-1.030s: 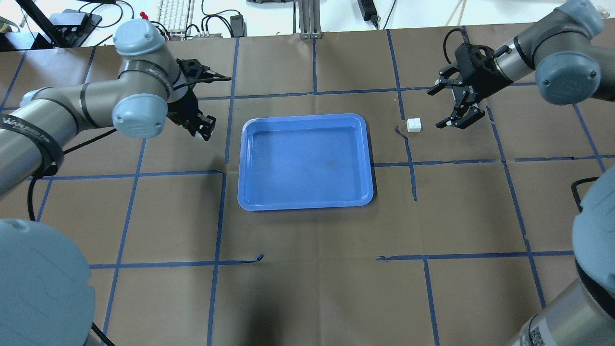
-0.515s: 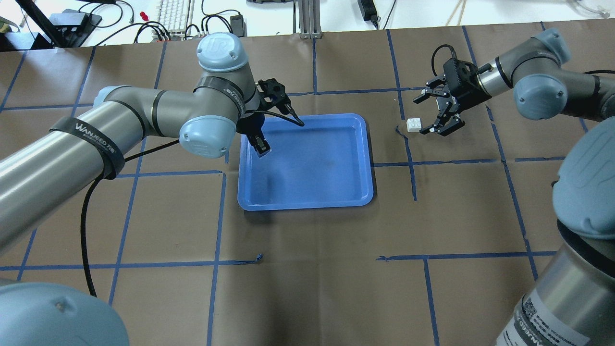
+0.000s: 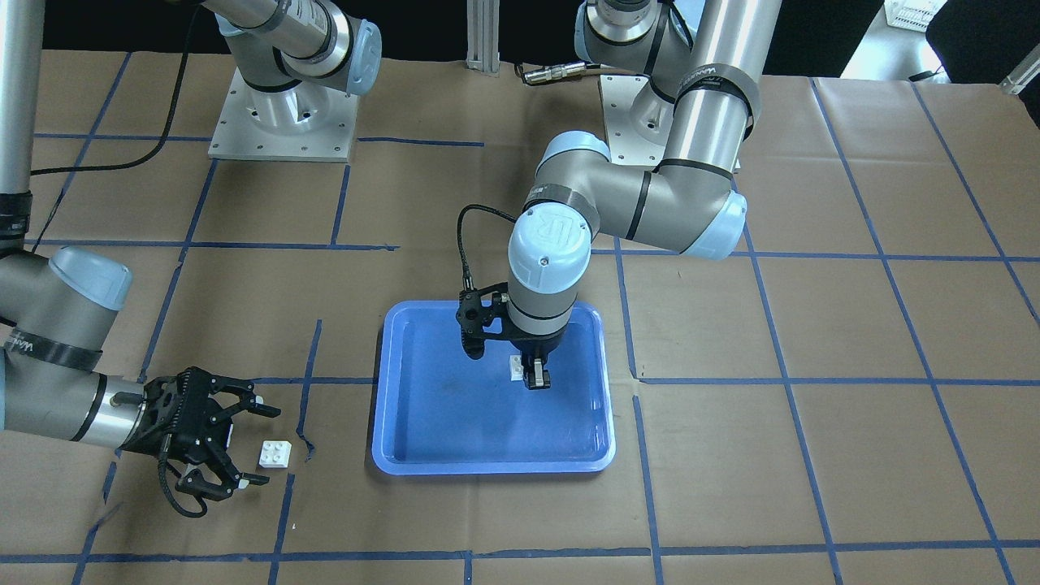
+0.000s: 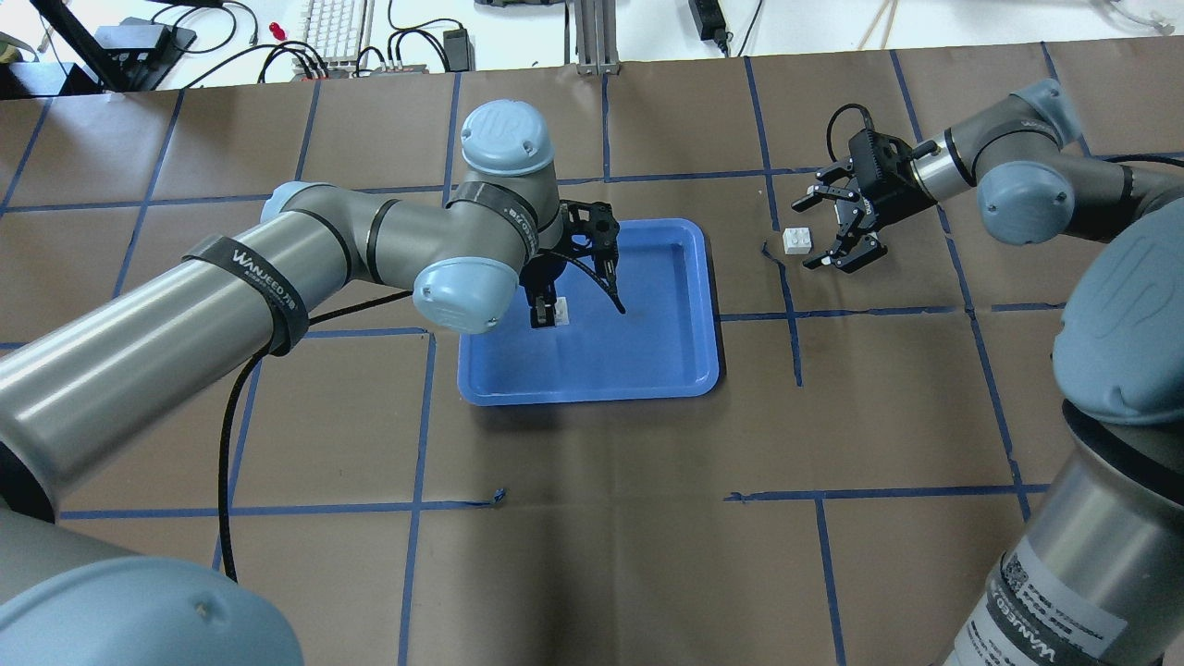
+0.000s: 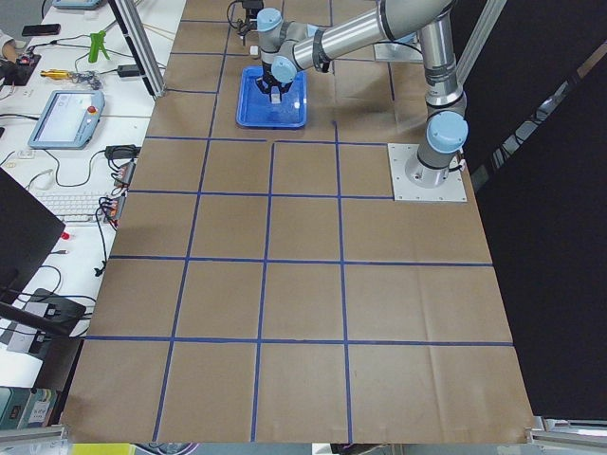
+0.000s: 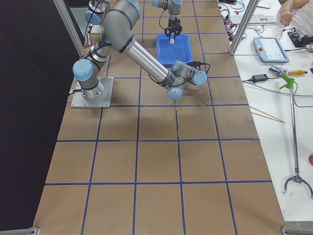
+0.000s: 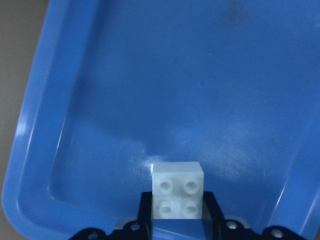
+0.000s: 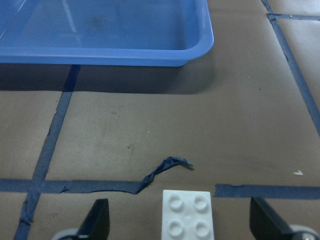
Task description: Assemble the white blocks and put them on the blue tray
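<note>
My left gripper point(image 4: 546, 313) is shut on a white block point(image 4: 561, 311) and holds it low over the left half of the blue tray point(image 4: 592, 396). The left wrist view shows this block point(image 7: 177, 190) studs up between the fingers, over the tray's floor point(image 7: 210, 90). The second white block point(image 4: 797, 240) lies studs up on the table to the right of the tray. My right gripper point(image 4: 807, 237) is open and low, its fingers point(image 8: 95, 225) on either side of that block point(image 8: 186, 220) and not touching it. The front view shows both blocks point(image 3: 516, 367) point(image 3: 275, 455).
Brown paper with a blue tape grid covers the table. A torn curl of tape point(image 4: 768, 252) lies between the tray and the loose block. A keyboard and cables point(image 4: 338, 28) sit beyond the far edge. My right arm's elbow point(image 4: 1124, 314) fills the lower right.
My left arm has swung right, carrying its white block from outside the tray's left side to over the tray. My right gripper has moved down, closing in on the loose block.
</note>
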### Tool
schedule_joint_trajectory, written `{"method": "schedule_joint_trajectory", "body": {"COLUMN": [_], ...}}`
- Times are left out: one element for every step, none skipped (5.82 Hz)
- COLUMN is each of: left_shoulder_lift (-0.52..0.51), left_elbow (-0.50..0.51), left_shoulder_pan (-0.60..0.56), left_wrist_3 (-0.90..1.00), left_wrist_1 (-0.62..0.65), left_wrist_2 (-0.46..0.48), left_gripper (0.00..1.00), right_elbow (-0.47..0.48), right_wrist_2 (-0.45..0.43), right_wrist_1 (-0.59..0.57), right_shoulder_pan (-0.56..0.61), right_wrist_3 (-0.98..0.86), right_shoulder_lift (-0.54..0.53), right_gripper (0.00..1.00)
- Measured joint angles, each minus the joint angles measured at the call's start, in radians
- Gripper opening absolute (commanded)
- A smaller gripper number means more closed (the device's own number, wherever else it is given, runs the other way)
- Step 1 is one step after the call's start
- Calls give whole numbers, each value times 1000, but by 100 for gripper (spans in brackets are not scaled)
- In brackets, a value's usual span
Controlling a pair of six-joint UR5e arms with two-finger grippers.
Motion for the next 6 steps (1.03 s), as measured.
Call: {"method": "schedule_joint_trajectory", "body": {"left_shoulder_lift": [-17, -42, -60, -71, -68, -46], "left_elbow": [0, 0, 0, -2, -1, 1], "left_shoulder_pan": [-17, -25, -29, -31, -31, -31], "left_wrist_3": [6, 5, -4, -22, -41, -52], "left_wrist_1": [16, 46, 77, 89, 90, 80], "left_wrist_2": [1, 4, 6, 6, 6, 6], "left_gripper": [0, 7, 98, 99, 99, 99], "right_elbow": [2, 2, 0, -4, -7, -8], "right_wrist_2": [-6, -9, -9, -8, -6, -5], "right_wrist_1": [-1, -1, -1, -2, -2, -2], "right_shoulder_pan": [0, 0, -2, -2, -3, -4], "right_wrist_3": [1, 2, 4, 4, 4, 4], "right_shoulder_lift": [10, 14, 13, 11, 9, 8], "right_gripper": [86, 67, 56, 48, 39, 30]}}
